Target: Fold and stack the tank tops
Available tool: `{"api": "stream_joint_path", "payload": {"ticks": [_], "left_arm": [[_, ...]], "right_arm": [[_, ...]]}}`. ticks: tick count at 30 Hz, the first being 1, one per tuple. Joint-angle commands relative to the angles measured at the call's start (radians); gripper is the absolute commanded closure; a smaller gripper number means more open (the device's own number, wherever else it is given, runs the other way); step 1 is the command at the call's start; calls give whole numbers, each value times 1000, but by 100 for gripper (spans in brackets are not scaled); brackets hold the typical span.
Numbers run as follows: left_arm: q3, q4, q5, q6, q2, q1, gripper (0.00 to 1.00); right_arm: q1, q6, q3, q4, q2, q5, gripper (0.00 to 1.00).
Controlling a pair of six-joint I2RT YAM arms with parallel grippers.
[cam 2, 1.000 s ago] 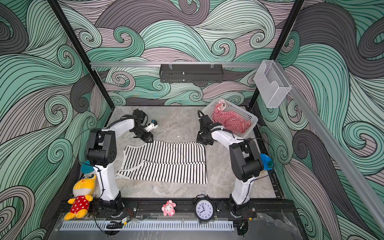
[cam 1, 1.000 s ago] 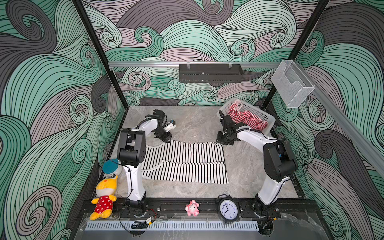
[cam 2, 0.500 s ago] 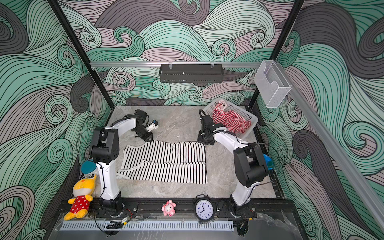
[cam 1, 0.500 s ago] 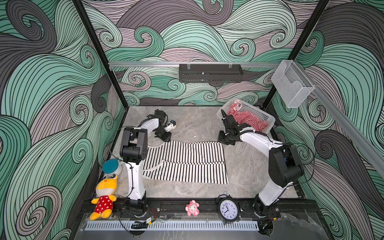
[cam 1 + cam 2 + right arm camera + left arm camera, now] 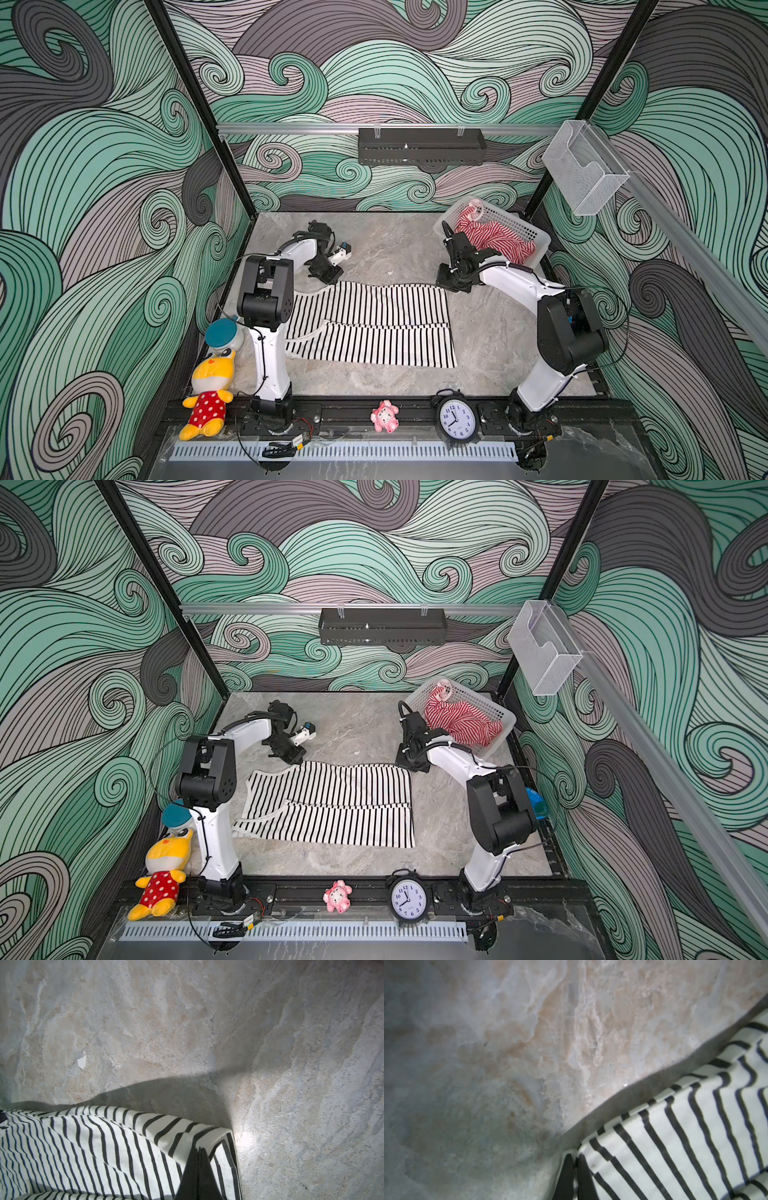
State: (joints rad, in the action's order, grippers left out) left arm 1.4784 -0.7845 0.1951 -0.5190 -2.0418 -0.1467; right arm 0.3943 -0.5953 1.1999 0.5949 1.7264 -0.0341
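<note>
The black-and-white tank top (image 5: 374,324) lies spread in the middle of the marble-look table (image 5: 395,253), straps toward the left of the frame and hem toward the right. A line crosses it midway, where one layer seems to lap over another. Both arms reach to its far edge. The left gripper (image 5: 329,277) sits at the upper left corner of the cloth and the right gripper (image 5: 448,286) at the upper right corner.

From the wrist cameras, each pair of dark fingers is pressed together with striped fabric caught at the tips. On the right the cloth tents up around the fingers (image 5: 191,1176) and throws a shadow on the stone. On the left the bite is slimmer (only the very corner seems to be between the fingers (image 5: 566,1178)). The red-and-white tank top (image 5: 494,243) is bunched in the white basket (image 5: 505,216) at the upper right, not yet dealt with.

This looks to me like the start of a fold that brings the far edge toward the near one. The worry is that thin left pinch: if the corner slides out mid-carry, that side drops and the fold lands crooked. If either gripper has caught only the upper layer, the top could open up rather than fold. If one arm moves ahead of the other, the stripes would skew and the lapped lower part could be dragged out of place. The right arm also works just beside the basket, so a wide swing could knock it.
</note>
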Motion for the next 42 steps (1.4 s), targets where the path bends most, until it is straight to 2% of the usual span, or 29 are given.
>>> {"api": "stream_joint_path", "payload": {"ticks": [1, 17, 24, 33, 42], "left_arm": [[-35, 18, -2, 4, 100, -2, 96], [-290, 31, 13, -7, 328, -8, 95], [-436, 63, 37, -1, 427, -21, 93], [-519, 83, 18, 10, 449, -39, 88], [-560, 101, -22, 19, 450, -42, 88]], "right_arm": [[0, -15, -41, -8, -58, 5, 100], [0, -40, -218, -22, -244, -4, 100], [1, -48, -299, -52, -260, -10, 100], [2, -80, -390, -104, -284, -31, 100], [7, -99, -435, -116, -314, -37, 100]]}}
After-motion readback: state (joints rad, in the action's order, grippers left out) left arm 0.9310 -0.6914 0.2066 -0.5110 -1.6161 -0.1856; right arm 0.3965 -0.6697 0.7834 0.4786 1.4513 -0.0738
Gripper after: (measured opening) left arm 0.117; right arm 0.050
